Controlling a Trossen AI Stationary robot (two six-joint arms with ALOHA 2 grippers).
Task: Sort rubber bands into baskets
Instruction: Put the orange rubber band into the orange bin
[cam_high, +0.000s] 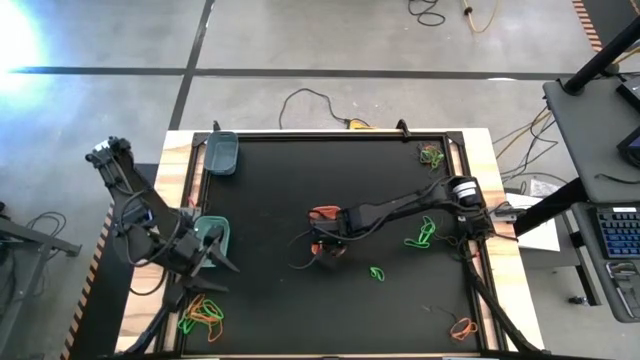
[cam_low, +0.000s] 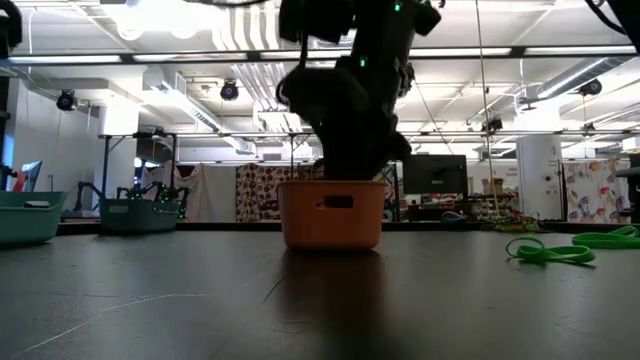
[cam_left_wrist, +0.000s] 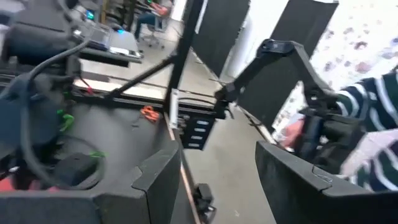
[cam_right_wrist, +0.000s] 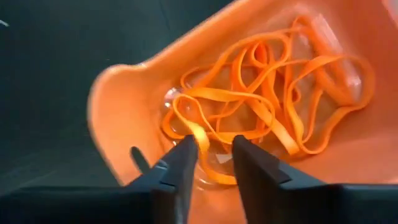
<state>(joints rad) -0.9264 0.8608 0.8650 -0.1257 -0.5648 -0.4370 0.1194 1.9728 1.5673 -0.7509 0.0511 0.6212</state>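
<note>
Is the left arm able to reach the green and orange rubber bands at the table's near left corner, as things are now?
Probably yes. The left gripper hangs open by the light teal basket, and the rubber bands lie on the black mat close to it. Nothing stands between them; the right gripper is away over the orange basket.

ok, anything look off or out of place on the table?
Nothing damaged. Unsorted loops lie scattered: green rubber bands on the black mat, mixed orange and green ones at the front-left edge. Right gripper is over the orange plastic basket of orange bands.
</note>
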